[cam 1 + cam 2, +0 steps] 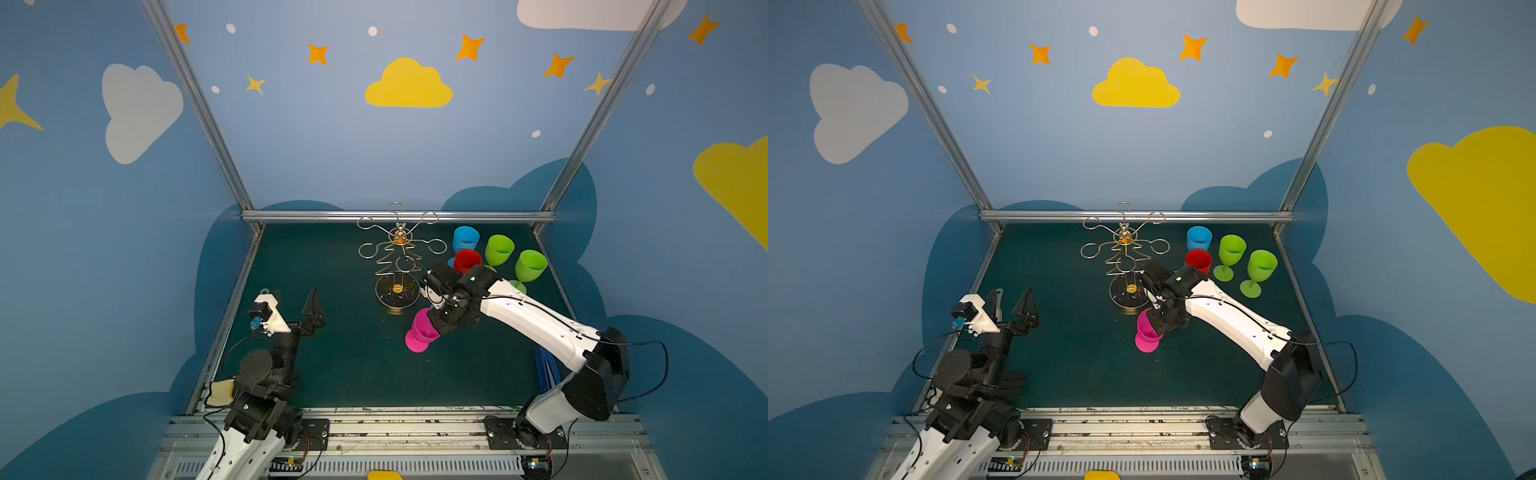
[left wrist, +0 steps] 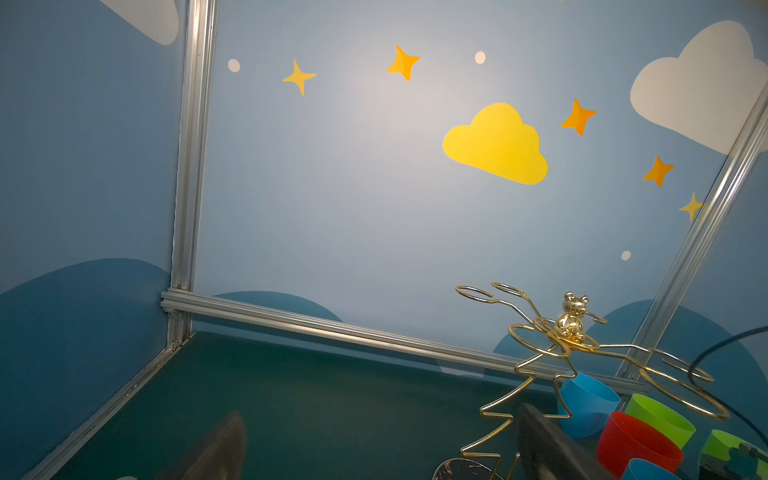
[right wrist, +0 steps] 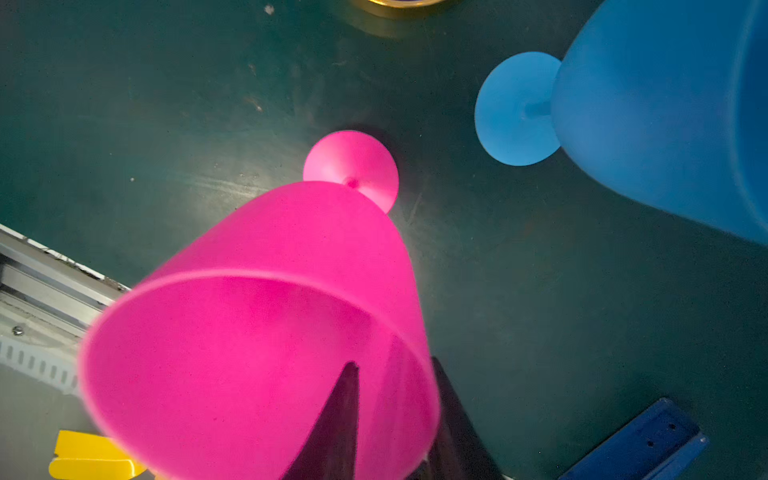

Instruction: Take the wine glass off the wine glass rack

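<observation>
1. your right gripper (image 3: 395, 365) straddles the rim of the pink wine glass (image 3: 270, 311), with one finger inside the bowl and the other outside it. these views don't show whether the fingers pinch the wall or stand slack around it.
2. the pink wine glass is off the wine glass rack (image 1: 400, 237). in both top views it is just in front of the rack, bowl leaning, with its foot down by the green mat (image 1: 353, 365).
3. the rack stands upright at the back middle of the mat. your left wrist view shows a gold bear (image 2: 572, 318) on its top.
4. your left gripper (image 1: 291, 299) has its jaws spread wide over the left side of the mat, well apart from the rack and the glass.
5. a blue glass (image 1: 465, 239), a red glass (image 1: 467, 259) and two green glasses (image 1: 498, 249) stand upright to the right of the rack.
</observation>
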`<action>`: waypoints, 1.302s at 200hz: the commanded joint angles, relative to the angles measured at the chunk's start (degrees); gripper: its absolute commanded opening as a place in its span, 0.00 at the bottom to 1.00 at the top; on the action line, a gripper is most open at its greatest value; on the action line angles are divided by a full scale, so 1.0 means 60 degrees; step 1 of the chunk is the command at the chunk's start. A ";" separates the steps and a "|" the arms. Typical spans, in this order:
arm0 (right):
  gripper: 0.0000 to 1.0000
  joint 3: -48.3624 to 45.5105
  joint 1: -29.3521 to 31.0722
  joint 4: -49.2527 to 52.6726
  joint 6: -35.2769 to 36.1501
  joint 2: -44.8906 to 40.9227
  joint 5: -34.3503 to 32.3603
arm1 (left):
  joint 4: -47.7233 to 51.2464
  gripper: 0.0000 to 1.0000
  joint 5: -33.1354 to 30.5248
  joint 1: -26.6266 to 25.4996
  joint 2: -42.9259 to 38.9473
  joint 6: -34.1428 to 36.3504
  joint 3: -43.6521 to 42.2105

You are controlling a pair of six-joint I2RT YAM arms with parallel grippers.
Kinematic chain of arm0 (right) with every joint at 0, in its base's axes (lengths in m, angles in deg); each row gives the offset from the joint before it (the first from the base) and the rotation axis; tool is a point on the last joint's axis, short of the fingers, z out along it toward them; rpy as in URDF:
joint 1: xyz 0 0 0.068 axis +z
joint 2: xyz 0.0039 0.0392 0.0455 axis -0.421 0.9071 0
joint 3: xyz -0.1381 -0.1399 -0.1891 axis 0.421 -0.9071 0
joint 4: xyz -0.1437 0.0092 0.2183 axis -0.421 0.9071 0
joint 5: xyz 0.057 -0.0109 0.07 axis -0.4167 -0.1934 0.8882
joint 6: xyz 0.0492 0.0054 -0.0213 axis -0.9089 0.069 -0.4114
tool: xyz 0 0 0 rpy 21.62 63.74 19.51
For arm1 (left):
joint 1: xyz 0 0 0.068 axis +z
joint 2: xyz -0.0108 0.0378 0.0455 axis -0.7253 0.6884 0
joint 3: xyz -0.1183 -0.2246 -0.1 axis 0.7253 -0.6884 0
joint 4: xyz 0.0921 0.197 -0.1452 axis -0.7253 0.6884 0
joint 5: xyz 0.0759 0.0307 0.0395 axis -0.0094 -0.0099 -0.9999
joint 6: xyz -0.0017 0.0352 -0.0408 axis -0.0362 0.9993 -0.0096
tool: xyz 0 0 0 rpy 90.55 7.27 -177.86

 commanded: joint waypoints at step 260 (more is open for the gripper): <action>0.89 -1.0031 -0.6405 -1.4060 0.1057 -0.4929 -0.2060 | -0.4759 1.00 0.3327 0.4303 0.8033 0.0805 -0.1531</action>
